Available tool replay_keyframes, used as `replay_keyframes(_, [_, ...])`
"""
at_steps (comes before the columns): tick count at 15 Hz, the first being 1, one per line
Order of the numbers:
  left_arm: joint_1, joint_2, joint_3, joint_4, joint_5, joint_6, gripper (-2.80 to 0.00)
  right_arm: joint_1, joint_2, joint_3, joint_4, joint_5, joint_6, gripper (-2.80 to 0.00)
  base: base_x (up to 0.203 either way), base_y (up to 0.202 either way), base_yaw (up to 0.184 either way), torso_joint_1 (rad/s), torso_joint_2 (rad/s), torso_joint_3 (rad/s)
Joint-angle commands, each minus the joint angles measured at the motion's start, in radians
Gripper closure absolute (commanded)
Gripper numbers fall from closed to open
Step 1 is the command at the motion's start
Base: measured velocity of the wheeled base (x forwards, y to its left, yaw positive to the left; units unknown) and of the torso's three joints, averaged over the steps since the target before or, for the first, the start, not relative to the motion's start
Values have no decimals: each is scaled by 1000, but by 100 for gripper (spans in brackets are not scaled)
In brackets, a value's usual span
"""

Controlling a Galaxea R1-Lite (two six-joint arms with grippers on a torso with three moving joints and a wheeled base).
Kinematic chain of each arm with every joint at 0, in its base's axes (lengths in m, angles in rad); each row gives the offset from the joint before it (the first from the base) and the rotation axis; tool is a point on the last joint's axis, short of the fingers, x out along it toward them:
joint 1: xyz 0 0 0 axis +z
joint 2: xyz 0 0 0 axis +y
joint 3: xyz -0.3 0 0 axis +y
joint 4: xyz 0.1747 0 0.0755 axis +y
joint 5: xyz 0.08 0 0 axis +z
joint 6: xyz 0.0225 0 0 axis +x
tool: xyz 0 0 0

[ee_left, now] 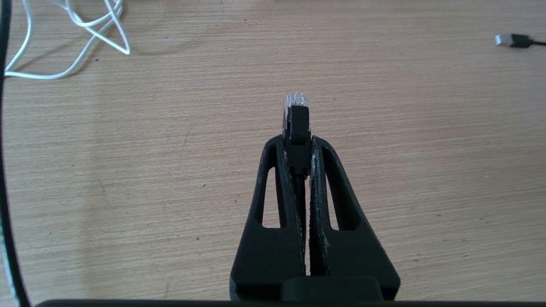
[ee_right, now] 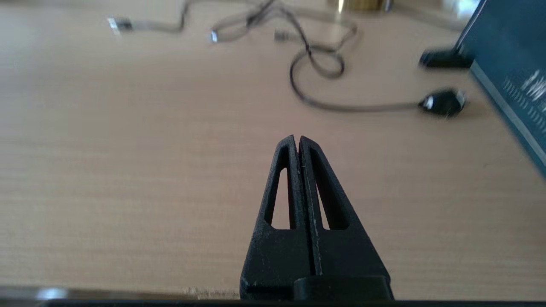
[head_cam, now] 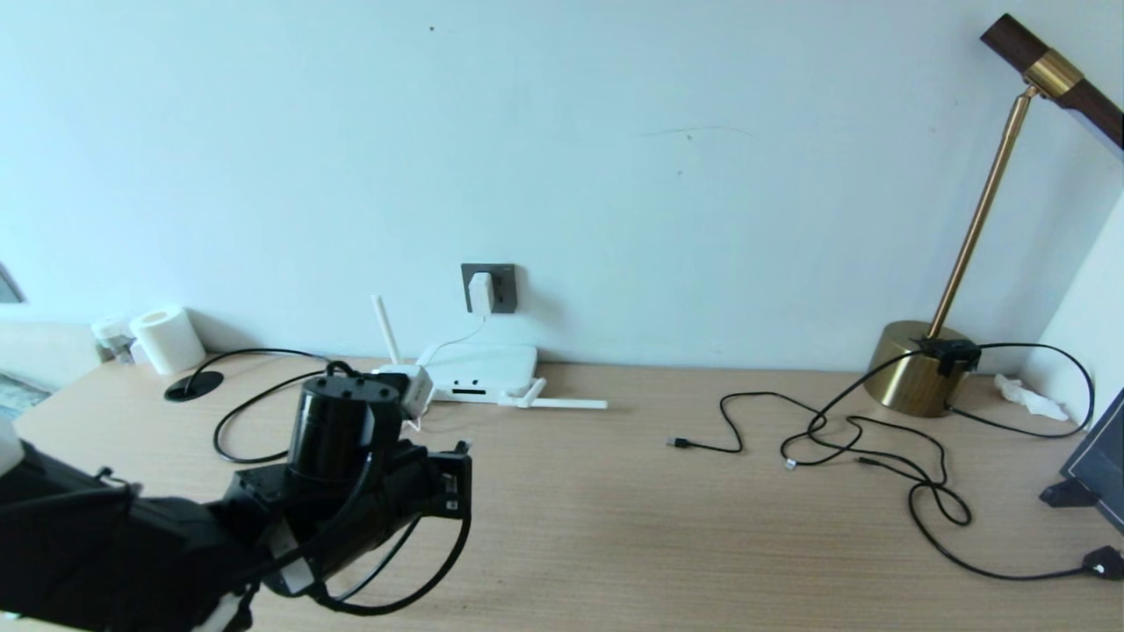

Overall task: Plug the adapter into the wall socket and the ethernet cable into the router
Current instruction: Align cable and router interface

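Observation:
The white adapter point(head_cam: 481, 292) sits plugged into the dark-grey wall socket point(head_cam: 503, 288), and its thin white cord runs down to the flat white router point(head_cam: 483, 370) on the desk below. My left gripper point(ee_left: 297, 141) is shut on the ethernet cable's plug point(ee_left: 297, 121). The plug's clear tip sticks out past the fingertips, above bare desk. In the head view the left arm point(head_cam: 351, 456) is at the lower left, in front of the router. The black ethernet cable point(head_cam: 230, 439) loops behind it. My right gripper point(ee_right: 297, 140) is shut and empty over the right part of the desk.
Thin black USB cables point(head_cam: 843, 439) sprawl across the right side of the desk, below a brass lamp point(head_cam: 918, 373). A dark box point(head_cam: 1098, 456) stands at the right edge. A paper roll point(head_cam: 167, 338) and cable grommet point(head_cam: 193, 386) are at back left. Loose white cord point(ee_left: 68, 42) lies near the left gripper.

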Motion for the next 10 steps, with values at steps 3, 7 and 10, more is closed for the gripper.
replay_keyframes(3, [-10, 17, -14, -1, 5, -1, 0, 10, -85, 2, -2, -12, 21, 0, 0, 0, 0, 0, 0, 0])
replay_keyframes(7, [-12, 34, -19, 7, 4, -23, 0, 11, -83, 2, -2, -12, 22, 0, 0, 0, 0, 0, 0, 0])
replay_keyframes(10, [-11, 70, -27, 25, 3, -62, 0, 9, -83, 2, -2, -12, 22, 0, 0, 0, 0, 0, 0, 0])
